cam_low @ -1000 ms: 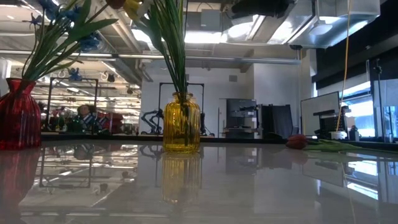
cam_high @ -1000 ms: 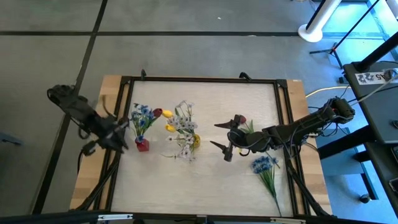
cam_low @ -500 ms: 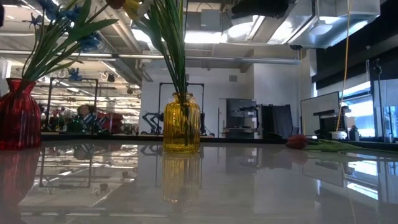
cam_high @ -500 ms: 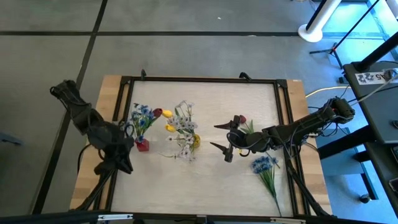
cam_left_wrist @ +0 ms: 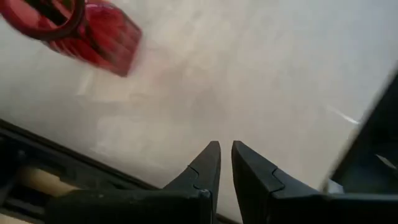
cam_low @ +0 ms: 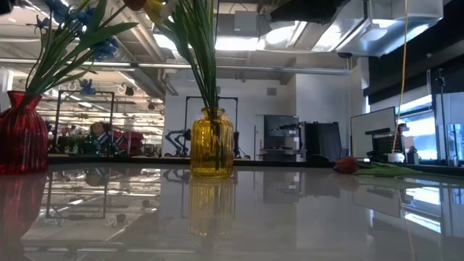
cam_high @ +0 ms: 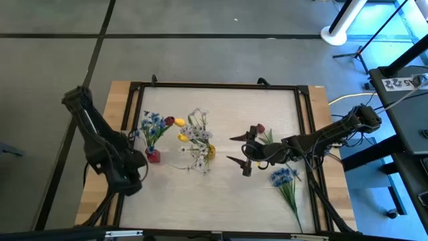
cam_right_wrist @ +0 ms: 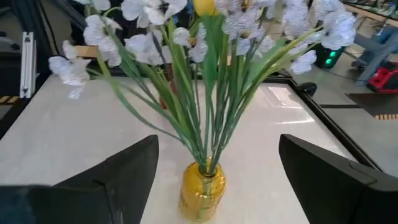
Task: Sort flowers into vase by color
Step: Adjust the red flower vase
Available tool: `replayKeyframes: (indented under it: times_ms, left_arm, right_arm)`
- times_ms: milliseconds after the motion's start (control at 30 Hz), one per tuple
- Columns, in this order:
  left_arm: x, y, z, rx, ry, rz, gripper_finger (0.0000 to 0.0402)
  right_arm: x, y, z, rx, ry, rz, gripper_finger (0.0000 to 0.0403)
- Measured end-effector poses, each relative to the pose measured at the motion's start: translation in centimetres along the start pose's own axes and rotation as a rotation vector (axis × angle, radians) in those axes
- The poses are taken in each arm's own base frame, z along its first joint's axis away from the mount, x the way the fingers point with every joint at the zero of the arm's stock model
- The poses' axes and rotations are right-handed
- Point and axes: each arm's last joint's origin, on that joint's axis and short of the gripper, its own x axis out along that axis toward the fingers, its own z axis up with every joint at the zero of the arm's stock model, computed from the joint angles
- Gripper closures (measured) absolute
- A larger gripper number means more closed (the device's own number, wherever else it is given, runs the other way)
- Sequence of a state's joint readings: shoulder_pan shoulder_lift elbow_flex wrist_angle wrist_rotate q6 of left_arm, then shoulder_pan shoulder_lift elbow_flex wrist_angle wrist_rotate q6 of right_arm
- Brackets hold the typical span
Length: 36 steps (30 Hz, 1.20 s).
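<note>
A red vase (cam_high: 153,156) at the table's left holds blue blooms (cam_high: 152,124) and a dark red bud; it also shows in the low view (cam_low: 20,134) and the left wrist view (cam_left_wrist: 93,34). A yellow vase (cam_high: 209,151) at mid-table holds white sprigs (cam_right_wrist: 155,12) and yellow tulips. A dark red bud (cam_high: 259,128) and a blue flower (cam_high: 284,177) lie on the table at the right. My right gripper (cam_high: 235,149) is open and empty, level, facing the yellow vase (cam_right_wrist: 202,190). My left gripper (cam_left_wrist: 225,155) is shut and empty, above the table's near left, beside the red vase.
A black frame (cam_high: 214,86) runs round the white tabletop. The lying red bud shows at the right in the low view (cam_low: 346,165). Bare tabletop lies between the yellow vase and the near edge.
My left gripper has drawn back from the red vase toward the table's near edge and has tipped downward. The right arm and the flowers have kept still.
</note>
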<state>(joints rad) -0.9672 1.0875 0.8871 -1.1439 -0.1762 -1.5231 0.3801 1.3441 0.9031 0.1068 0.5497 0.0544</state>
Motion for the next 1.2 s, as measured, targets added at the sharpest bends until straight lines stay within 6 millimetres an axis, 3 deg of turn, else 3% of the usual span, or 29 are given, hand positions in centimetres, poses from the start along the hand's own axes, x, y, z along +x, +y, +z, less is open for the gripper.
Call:
replayKeyframes:
  times_ms: [267,467,733,900,1200]
  left_arm:
    - [4.6,-1.6,1.1,0.024,-0.089,0.286,0.0363]
    - [7.4,-1.6,2.5,-0.088,-0.011,0.47,0.0363]
    - [8.3,-0.8,4.9,-0.213,-0.009,0.535,0.0363]
    - [8.5,-0.9,5.8,-0.196,-0.007,0.497,0.0363]
    - [8.8,-0.3,8.1,-0.186,-0.094,0.497,0.0363]
  right_arm:
    - [0.0,-0.1,-0.9,-0.035,0.084,-0.016,0.0072]
    - [-1.2,1.2,-1.9,-0.094,0.152,-0.039,0.0072]
    - [-3.1,3.7,-2.2,-0.15,0.131,-0.014,0.0072]
    - [-4.0,4.8,-2.3,-0.168,0.12,0.029,0.0072]
    - [-4.4,5.2,-2.4,-0.173,0.115,0.047,0.0072]
